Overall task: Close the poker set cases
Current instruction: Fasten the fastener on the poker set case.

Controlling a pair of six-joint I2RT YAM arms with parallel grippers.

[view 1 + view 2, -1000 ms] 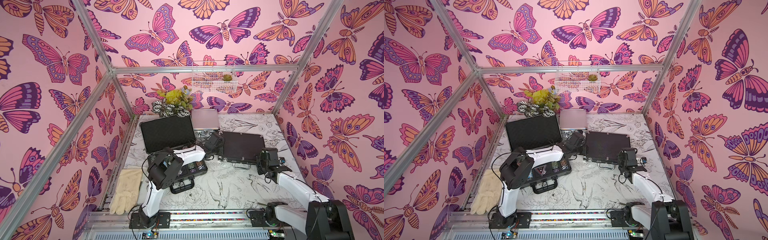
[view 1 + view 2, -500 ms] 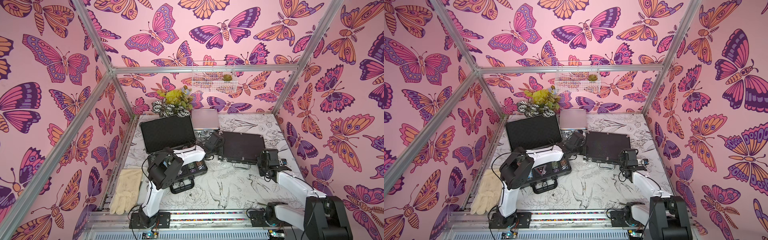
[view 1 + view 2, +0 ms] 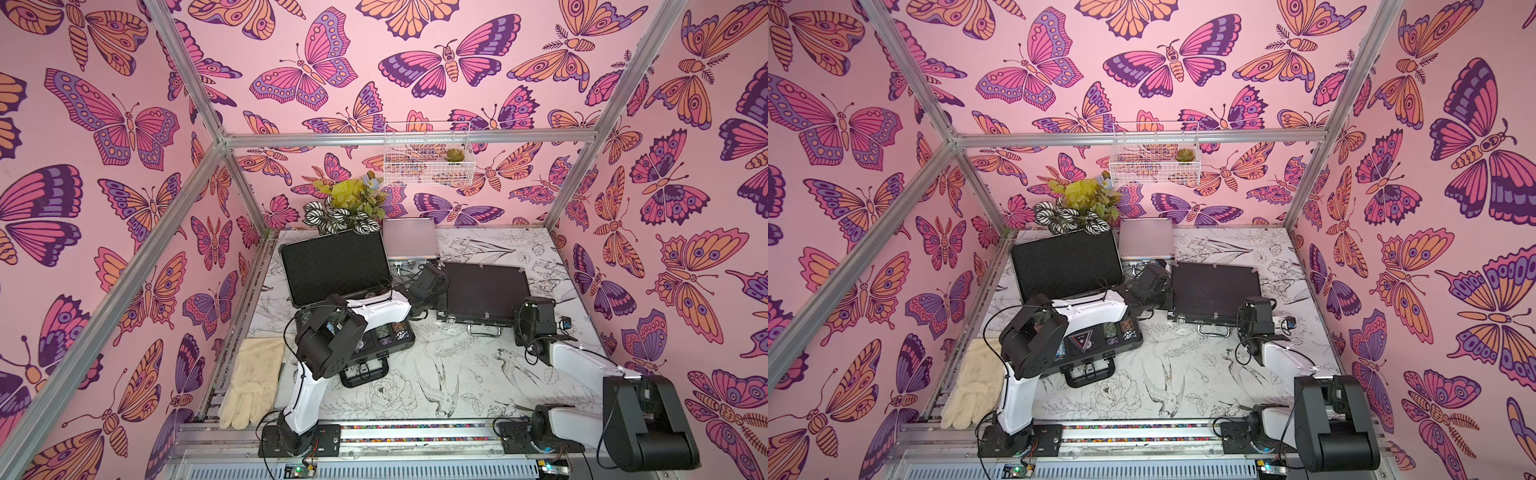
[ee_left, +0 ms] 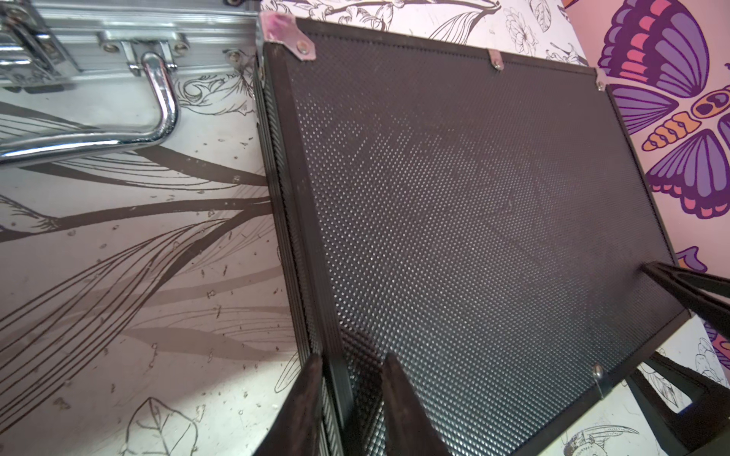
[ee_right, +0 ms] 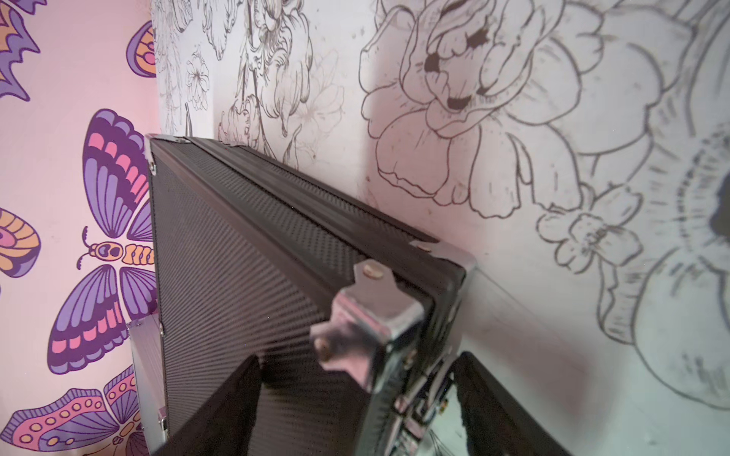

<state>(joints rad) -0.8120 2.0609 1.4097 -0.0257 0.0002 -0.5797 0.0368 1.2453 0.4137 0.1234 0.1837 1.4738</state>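
**Black case [image 3: 484,293] lies shut and flat; grey case [image 3: 336,266] stands open.**

Top views: the silver case [image 3: 409,241] appears closed, just behind the black case's left rear corner. The grey case sits left of the black case, lid upright, with the left arm [image 3: 374,307] lying across its chip tray. Left wrist view: the left gripper [image 4: 351,357] has its jaws narrowly apart astride the black case's left edge; a pinch cannot be confirmed. Right wrist view: the right gripper [image 5: 359,357] has its jaws wide apart around the front right corner, one finger clear of it. Hazard: drawing either gripper off sideways could snag the edge trim or corner cap and skew the black case into the silver case. Lowering the grey lid with the left arm beneath would trap the arm.
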